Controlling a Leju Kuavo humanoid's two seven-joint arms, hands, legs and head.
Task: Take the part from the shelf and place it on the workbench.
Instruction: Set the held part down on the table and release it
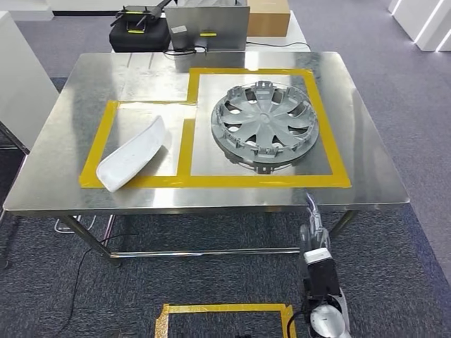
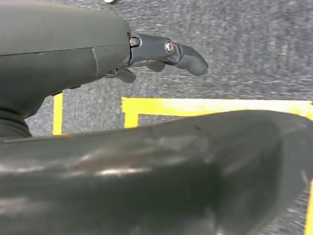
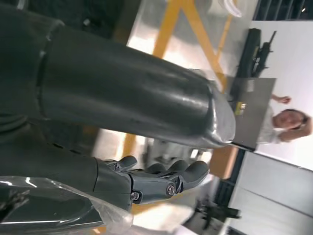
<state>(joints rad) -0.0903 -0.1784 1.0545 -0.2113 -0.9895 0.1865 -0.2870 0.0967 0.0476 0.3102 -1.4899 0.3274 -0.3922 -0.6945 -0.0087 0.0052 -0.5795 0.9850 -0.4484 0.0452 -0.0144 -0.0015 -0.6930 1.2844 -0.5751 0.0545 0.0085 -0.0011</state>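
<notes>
A grey wheel cover (image 1: 265, 125) lies flat inside the right yellow-taped box on the steel workbench (image 1: 79, 91). In the left taped box rests a white curved part (image 1: 131, 153). My right hand (image 1: 313, 225) hangs below the bench's front edge at the right, apart from both parts. The right wrist view has that right hand (image 3: 158, 178) with fingers stretched out and nothing in them. My left hand (image 2: 162, 54) hangs over the carpet with fingers extended, holding nothing.
A black case (image 1: 139, 29), a grey panel (image 1: 207, 28) and a cardboard box (image 1: 268, 15) stand behind the bench. Yellow tape (image 1: 223, 313) marks a square on the carpet at my feet. A person (image 3: 291, 122) stands beyond the bench.
</notes>
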